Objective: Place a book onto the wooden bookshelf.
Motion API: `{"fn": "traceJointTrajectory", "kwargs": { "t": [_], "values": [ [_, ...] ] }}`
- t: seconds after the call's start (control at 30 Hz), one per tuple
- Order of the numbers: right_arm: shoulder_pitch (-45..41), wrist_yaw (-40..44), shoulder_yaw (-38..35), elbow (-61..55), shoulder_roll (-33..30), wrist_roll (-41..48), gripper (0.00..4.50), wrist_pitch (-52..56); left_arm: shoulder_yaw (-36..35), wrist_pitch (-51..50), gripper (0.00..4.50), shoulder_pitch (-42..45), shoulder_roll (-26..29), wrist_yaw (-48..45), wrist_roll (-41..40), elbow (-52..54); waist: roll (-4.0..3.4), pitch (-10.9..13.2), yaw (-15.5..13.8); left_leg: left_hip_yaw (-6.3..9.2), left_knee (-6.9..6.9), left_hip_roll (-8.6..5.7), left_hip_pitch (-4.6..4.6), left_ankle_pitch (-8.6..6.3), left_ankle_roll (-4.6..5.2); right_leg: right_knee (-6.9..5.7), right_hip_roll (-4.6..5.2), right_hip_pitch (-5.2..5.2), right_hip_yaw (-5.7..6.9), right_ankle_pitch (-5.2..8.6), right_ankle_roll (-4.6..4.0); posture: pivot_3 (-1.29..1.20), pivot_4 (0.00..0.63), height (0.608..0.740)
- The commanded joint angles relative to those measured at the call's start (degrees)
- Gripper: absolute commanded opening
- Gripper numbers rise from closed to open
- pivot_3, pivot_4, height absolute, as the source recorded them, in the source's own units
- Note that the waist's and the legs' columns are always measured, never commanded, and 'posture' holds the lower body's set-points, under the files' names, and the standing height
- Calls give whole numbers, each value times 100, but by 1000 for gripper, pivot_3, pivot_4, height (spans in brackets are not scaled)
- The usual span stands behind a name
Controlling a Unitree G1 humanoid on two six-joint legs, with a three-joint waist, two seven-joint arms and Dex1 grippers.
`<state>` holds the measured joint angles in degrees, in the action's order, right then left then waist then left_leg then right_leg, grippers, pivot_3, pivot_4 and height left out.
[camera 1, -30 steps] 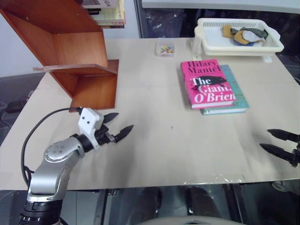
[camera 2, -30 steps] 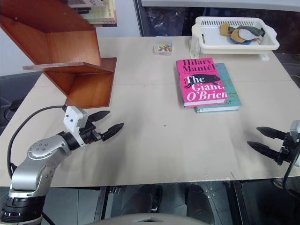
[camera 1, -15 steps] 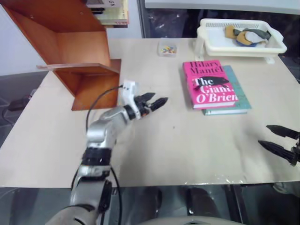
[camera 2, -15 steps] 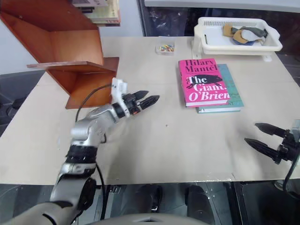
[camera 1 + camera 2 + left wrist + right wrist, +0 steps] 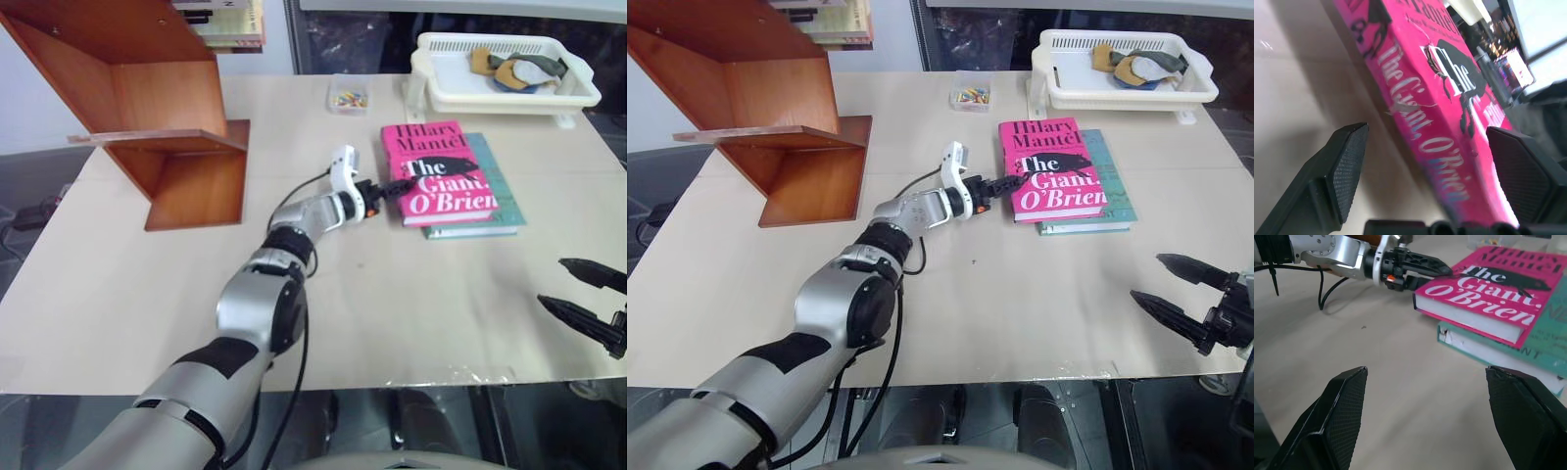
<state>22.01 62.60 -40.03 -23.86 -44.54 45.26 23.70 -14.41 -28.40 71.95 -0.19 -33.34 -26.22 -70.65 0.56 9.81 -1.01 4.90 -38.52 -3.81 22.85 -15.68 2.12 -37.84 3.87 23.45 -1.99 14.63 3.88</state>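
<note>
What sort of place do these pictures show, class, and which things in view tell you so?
Probably a lab or test bench set up for robot trials, not a home. A plain table carries staged props: a wooden bookshelf, a pink book stacked on a teal book, and a white basket tray.
</note>
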Motion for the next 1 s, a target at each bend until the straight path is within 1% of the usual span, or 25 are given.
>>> {"fn": "traceJointTrajectory", "kwargs": {
  "t": [0.03,0.17,0.33,0.4,0.5,0.6,0.63,0.67,0.7,0.77,1.0],
  "values": [
    [164,-72,-340,-136,81,51,3934,-60,-404,-54,4256,298,-155,74,-198,-156,0,0,10,-1,0,0,0,0,0,0,0,0,-1,0,0,0,150,740],
    [346,-78,-379,-170,153,1,3934,-136,-867,-401,4256,458,-305,212,-429,-301,0,0,15,-1,0,1,-1,0,-1,-4,-1,2,-2,0,0,0,150,740],
    [448,-105,-420,-223,197,-1,3934,-181,-1471,-691,4256,488,-420,795,-761,-411,-1,0,29,-5,0,2,-7,1,-1,-11,-4,3,-8,0,1,0,150,740],
    [466,-110,-437,-230,201,2,3934,-196,-1595,-741,4256,472,-447,914,-803,-417,-1,0,25,-6,0,3,-7,1,-2,-13,-4,4,-10,0,1,0,150,740],
    [475,-90,-475,-188,173,-11,3934,-222,-1788,-755,3521,362,-464,1067,-879,-408,-1,0,19,-7,0,3,-7,1,-2,-13,-3,4,-11,0,1,0,150,740],
    [481,-78,-472,-164,154,-21,3934,-245,-1912,-761,2230,296,-482,1155,-900,-397,-1,0,18,-8,0,2,-7,1,-3,-13,-3,5,-12,0,1,0,150,740],
    [475,-77,-467,-156,147,-27,3934,-247,-1933,-762,1672,281,-487,1166,-893,-393,-1,-1,18,-8,0,2,-7,1,-3,-13,-3,5,-12,0,1,0,150,740],
    [432,-82,-449,-126,120,-37,3934,-241,-1956,-768,1297,249,-508,1167,-886,-389,-1,-1,18,-8,0,2,-7,1,-3,-13,-3,5,-13,0,1,0,150,740],
    [405,-77,-439,-104,104,-48,3934,-240,-1993,-787,748,224,-530,1175,-898,-384,-1,-1,18,-8,0,2,-7,1,-3,-13,-3,5,-13,0,1,0,150,740],
    [372,-67,-425,-78,87,-65,3934,-237,-2041,-805,265,195,-558,1168,-904,-369,-1,-1,18,-9,-1,2,-7,1,-3,-13,-3,5,-13,0,1,0,150,740],
    [263,10,-400,21,-4,-81,3934,-205,-2336,-1197,265,57,-451,882,-1271,-140,-3,-2,27,-11,-1,2,-7,1,-3,-16,-4,8,-16,0,1,0,150,740]
  ]
}}
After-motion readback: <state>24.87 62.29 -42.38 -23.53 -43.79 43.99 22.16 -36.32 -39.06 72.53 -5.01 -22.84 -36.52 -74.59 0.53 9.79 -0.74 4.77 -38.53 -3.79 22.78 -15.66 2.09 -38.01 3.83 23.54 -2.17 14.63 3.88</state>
